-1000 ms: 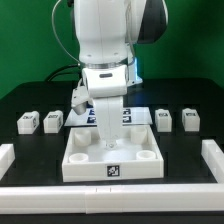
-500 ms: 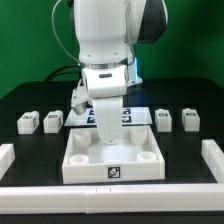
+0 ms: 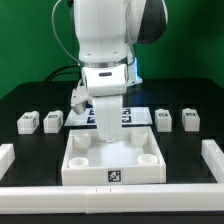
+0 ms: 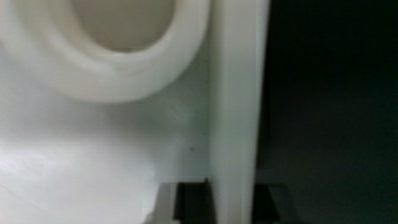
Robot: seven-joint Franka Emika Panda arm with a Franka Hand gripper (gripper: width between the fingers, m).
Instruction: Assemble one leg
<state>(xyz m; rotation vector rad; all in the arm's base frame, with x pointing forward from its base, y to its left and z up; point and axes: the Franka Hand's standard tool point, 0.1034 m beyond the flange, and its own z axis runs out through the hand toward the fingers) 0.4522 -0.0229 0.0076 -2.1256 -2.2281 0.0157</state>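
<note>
White socketed plastic tray (image 3: 85,168): your claw (image 3: 106,135) pinches its wall, probably to reposition it; small white tagged blocks (image 3: 52,120) either side.

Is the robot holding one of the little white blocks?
No, all four blocks lie on the table, two on each side of the tray, and the gripper reaches down into the tray.
</note>
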